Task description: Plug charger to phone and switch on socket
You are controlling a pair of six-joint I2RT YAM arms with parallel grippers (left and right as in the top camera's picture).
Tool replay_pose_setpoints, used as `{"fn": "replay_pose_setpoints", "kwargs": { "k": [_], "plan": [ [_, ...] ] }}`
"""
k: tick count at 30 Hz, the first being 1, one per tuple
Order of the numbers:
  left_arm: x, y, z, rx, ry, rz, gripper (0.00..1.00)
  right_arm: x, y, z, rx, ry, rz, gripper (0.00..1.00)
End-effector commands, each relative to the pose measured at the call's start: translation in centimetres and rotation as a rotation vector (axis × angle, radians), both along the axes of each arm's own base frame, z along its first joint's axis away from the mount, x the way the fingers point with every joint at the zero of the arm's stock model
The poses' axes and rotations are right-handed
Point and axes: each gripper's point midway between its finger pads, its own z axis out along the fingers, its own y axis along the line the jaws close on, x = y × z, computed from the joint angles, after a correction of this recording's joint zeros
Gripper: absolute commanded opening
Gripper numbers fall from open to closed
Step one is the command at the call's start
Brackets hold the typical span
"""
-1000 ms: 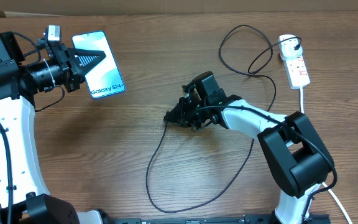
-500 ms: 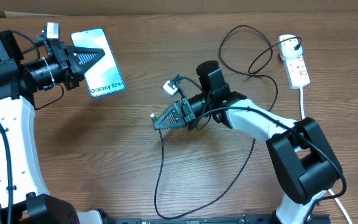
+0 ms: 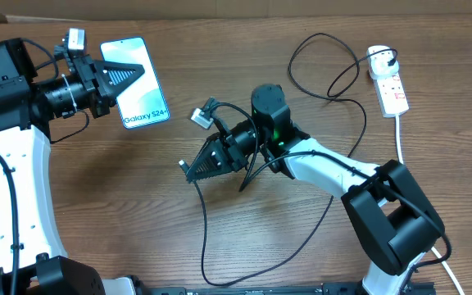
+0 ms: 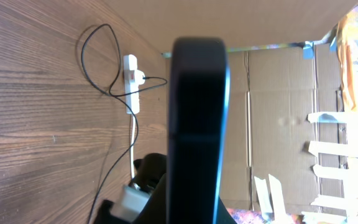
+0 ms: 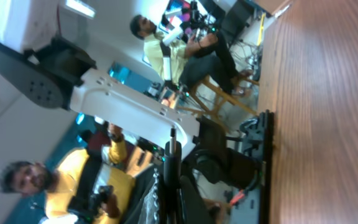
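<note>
Ok, status, left to right.

My left gripper is clamped on the phone at 10 o'clock in the overhead view, lifted off the table. In the left wrist view I only see its dark edge, dead centre. It's a slim rigid slab with a glossy screen, so it's probably slick. Risk: it pivots between my fingers when the plug pushes in.

My right gripper sits near centre, closed on the connector end of the charger. The phone is at its 10 o'clock, well apart. The tip is tiny and the right wrist view is too blurred to judge its orientation. Risks: I approach the port skewed, the tip jams, or it twists in the pinch.

The cable is thin, black and limp. It hangs below my right gripper at 6 o'clock and loops round under the right arm, so it could snag as I travel.

The socket is at 2 o'clock: boxy white plastic with red switch marks, probably light. The white adapter is seated at its 12 o'clock end. A taut cable could drag the strip or unseat the adapter. I can't tell the switch position.
</note>
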Motion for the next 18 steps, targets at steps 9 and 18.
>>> {"fn": "replay_pose_setpoints", "kwargs": {
  "k": [9, 18],
  "plan": [
    [-0.7, -0.7, 1.3, -0.021, -0.035, -0.035, 0.04, 0.0, 0.3, 2.7, -0.058, 0.118, -0.039, 0.04],
    [-0.7, -1.5, 1.1, 0.006, -0.060, -0.055, 0.04, 0.8, 0.9, 2.3, -0.092, 0.190, -0.090, 0.04]
  ]
}}
